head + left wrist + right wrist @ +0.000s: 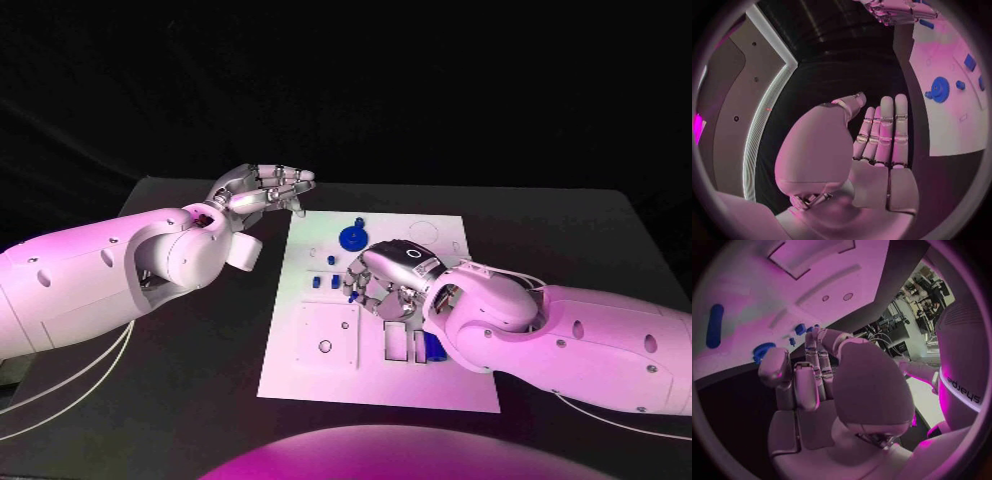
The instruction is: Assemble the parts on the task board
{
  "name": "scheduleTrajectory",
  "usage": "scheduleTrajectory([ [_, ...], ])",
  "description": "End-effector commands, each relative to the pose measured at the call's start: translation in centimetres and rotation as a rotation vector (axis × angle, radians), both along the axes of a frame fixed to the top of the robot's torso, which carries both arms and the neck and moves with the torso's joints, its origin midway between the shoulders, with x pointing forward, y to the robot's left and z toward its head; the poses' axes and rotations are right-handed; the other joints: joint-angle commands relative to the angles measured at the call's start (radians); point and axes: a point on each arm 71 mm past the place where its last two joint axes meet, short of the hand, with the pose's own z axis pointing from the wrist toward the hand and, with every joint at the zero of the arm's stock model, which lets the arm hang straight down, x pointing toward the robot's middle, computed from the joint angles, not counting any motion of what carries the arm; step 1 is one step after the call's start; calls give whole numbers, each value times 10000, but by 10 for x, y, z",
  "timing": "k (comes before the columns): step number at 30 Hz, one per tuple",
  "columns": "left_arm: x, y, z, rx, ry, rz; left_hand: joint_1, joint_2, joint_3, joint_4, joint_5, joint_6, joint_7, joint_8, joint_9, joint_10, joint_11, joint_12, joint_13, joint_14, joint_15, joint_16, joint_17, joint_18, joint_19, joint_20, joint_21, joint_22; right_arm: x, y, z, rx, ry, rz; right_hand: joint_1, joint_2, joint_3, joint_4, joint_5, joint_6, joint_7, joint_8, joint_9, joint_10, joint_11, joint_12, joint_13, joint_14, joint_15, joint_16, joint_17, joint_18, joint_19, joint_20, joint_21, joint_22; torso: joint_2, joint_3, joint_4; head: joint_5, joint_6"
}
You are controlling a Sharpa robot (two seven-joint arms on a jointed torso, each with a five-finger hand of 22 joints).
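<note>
Early going: the silver right hand [392, 283] hovers over the white task board [378, 385], fingers closed, seemingly on a small blue piece, blue gear [353, 238] and other small blue pieces [332, 283] loose; left hand [264, 189] idles, fingers loosely curled, empty

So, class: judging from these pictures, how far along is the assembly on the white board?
Early, it seems. Done: nothing clearly. In hand: the right hand hovers over the task board near small blue parts; it seems to grip one. The left hand holds nothing, off the board. Left: the blue gear and the other parts look unassembled.
</note>
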Motion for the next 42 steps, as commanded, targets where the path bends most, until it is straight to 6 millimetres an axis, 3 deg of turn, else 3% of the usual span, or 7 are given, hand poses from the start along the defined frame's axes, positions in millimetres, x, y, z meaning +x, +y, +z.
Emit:
scheduleTrajectory([
  [1,0,-3,1,-108,-6,-90,-2,-73,-5,-70,-5,5,210,34,-10,-54,35,-13,-9,8,-29,-35,-9,134,48,-10,-54,-13,-5,6,-7,-252,105,371,-40,34,20,-38,41,12,24,19,22,329,-289,-43,12,415,-61,51,-8,-107,-22,-26,28,-5,-3,7,-4,86,-45],
  [17,0,-5,1,-121,16,-139,-7,-86,-11,-79,-9,4,210,37,-11,-68,37,-16,-8,5,-25,-45,-20,132,48,-9,-62,-17,-13,15,-25,-539,559,581,-64,48,42,-64,39,-6,32,16,38,324,-282,-55,22,413,-57,54,-14,-101,-38,-24,7,-16,6,11,-2,217,-171],
  [42,0,-3,1,-103,48,-133,-21,-90,-18,-83,-11,-1,212,40,-12,-84,40,-18,-7,4,-21,-57,-34,130,48,-6,-74,-24,-13,13,-31,-987,557,516,-78,56,51,-75,38,-14,35,16,47,323,-279,-61,27,413,-55,58,-11,-100,-43,-23,0,-19,6,14,-4,217,-219],
])
